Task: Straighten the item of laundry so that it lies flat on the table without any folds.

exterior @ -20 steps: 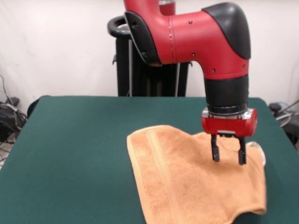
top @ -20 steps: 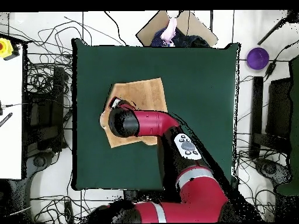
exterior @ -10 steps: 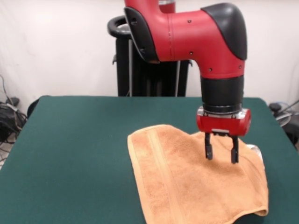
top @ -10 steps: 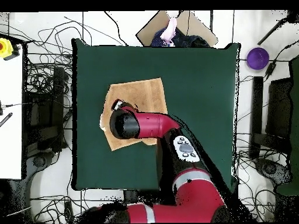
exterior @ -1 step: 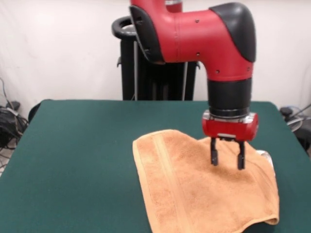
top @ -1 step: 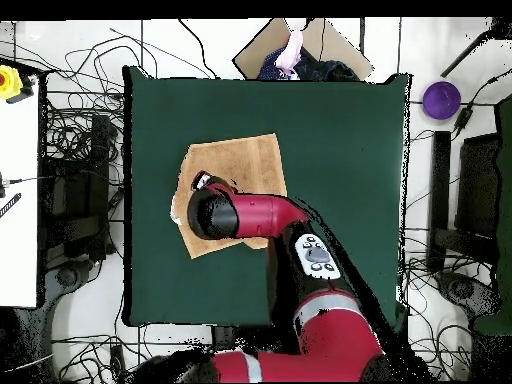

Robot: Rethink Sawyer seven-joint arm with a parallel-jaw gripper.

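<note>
The orange-tan towel (exterior @ -1 step: pixel 199 189) lay spread on the dark green table (exterior @ -1 step: pixel 77 160), toward the right side and the near edge in the front view. Its lower edge ran out of that picture at the bottom. A woven border band ran along its left side, from the rounded far-left corner down toward the camera. The cloth was mostly flat, though the far edge dipped and rose in a soft wave near the arm, and the right-hand corner curled under slightly. A small pale patch, possibly the tag, showed at the right edge; it was too indistinct to be sure.

The gripper (exterior @ -1 step: pixel 226 158) hung straight down from the red and black arm (exterior @ -1 step: pixel 214 43), over the far right part of the towel. Its two dark fingers (exterior @ -1 step: pixel 213 155) stood parted with a clear gap between them and held nothing. The tips hovered just above the cloth and appeared not to touch it.

In the overhead view, the towel (top @ -1 step: pixel 245 160) sat in the left half of the table (top @ -1 step: pixel 340 150), with the arm's wrist covering much of it, so the gripper itself was hidden there
</note>
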